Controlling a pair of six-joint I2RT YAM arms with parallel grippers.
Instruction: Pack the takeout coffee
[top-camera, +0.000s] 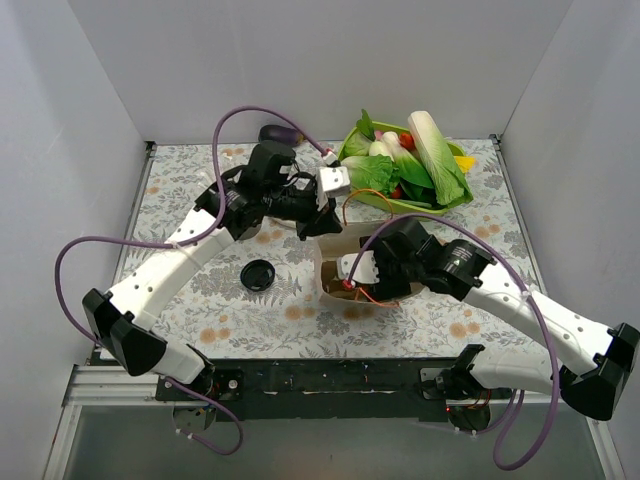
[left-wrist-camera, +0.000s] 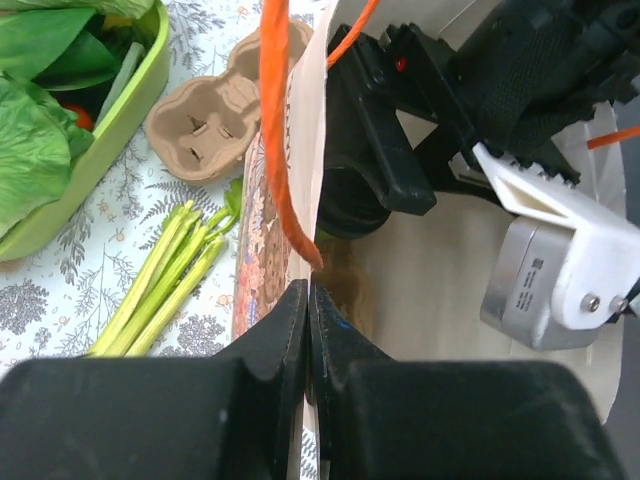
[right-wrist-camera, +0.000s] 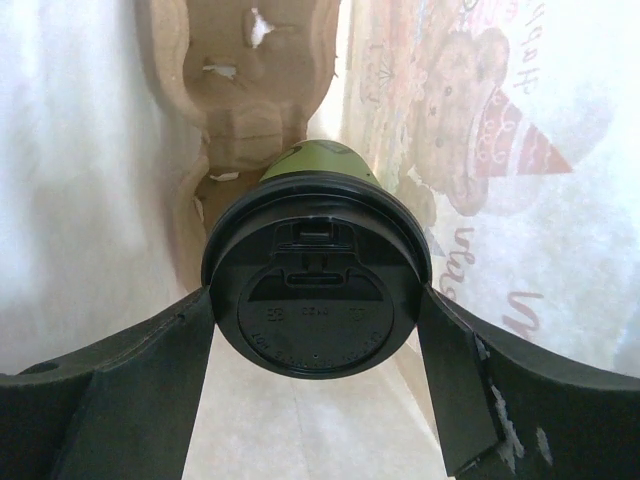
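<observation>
The takeout coffee (right-wrist-camera: 318, 160), a green cup with a black lid (right-wrist-camera: 315, 300) pressed on, lies lengthwise between the fingers of my right gripper (right-wrist-camera: 318, 300), which is shut on it at the lid's rim. Cup and gripper are inside the paper bag (right-wrist-camera: 480, 150). In the top view the right gripper (top-camera: 352, 278) reaches into the bag (top-camera: 335, 250) and the cup is hidden. My left gripper (left-wrist-camera: 308, 300) is shut on the bag's upper edge (left-wrist-camera: 300, 210), beside its orange handle (left-wrist-camera: 275, 120). Seen from above, the left gripper (top-camera: 314, 226) is at the bag's far-left corner.
A brown cardboard cup carrier (right-wrist-camera: 250, 90) shows behind the cup, and a carrier (left-wrist-camera: 205, 120) lies beside the bag. A green tray of vegetables (top-camera: 405, 165) stands at the back. Green stalks (left-wrist-camera: 160, 285) lie behind the bag. A loose black lid (top-camera: 259, 274) rests at front left.
</observation>
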